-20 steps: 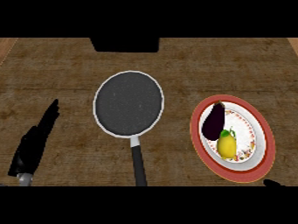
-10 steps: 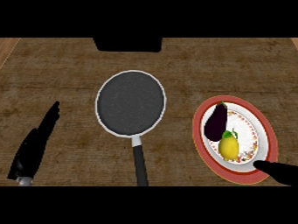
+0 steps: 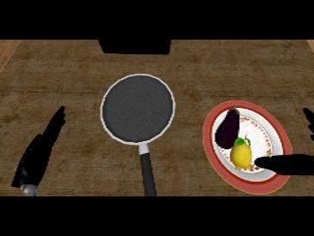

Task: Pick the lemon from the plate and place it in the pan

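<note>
Head view showed my right hand (image 3: 302,159) with fingers apart, thumb just beside the lemon (image 3: 241,154) on the plate (image 3: 279,138). Approach step, I judged; next I needed closure around it, then transfer to the pan (image 3: 137,109).

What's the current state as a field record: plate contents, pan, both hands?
plate: round white plate with red rim, right of the pan
on plate: yellow lemon; dark purple eggplant beside it
pan: round dark frying pan, nothing in it, handle toward robot
right hand: black right hand open, thumb tip by the lemon, not holding it
left hand: black left hand open, resting at lower left
</note>
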